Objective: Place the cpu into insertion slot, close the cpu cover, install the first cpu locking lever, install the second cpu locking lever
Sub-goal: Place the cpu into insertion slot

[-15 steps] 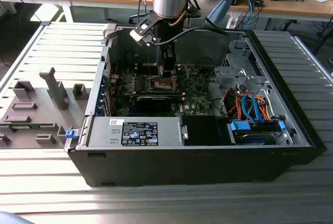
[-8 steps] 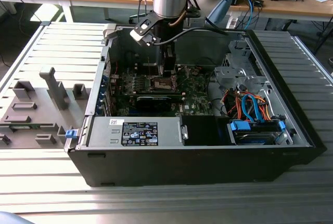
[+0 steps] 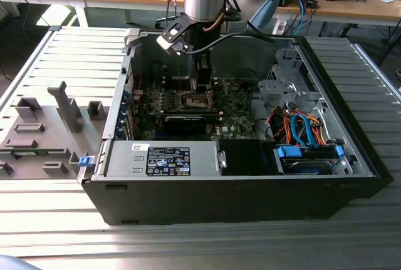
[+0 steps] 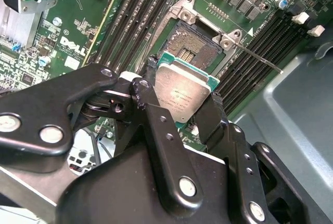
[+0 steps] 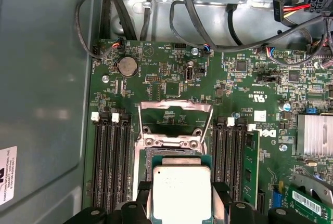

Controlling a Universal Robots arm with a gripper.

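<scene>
pincer: gripper clamped on the cpu, one black finger on each of two opposite edges
cpu place: held over the insertion slot, hiding its nearer part in both wrist views — not seated; gap to the contacts cannot be told
slot state: open, contact field bare; cpu cover swung open beyond it, locking lever sticking out sideways, free
step in hand: placing the cpu, judged early — cover and levers not yet done
doing it well: keep the chip flat and square to the socket rim, match corners, lower straight, no sliding over contacts, release only once level
cpu look: flat square, dull grey metal lid, rounded corners, green edge beneath
slot look: dark square, fine grainy contacts, silvery rim with screws
cover look: thin shiny frame, square window
lever look: thin bare metal rod
board: green circuit board, matte; long black memory slots either side
</scene>
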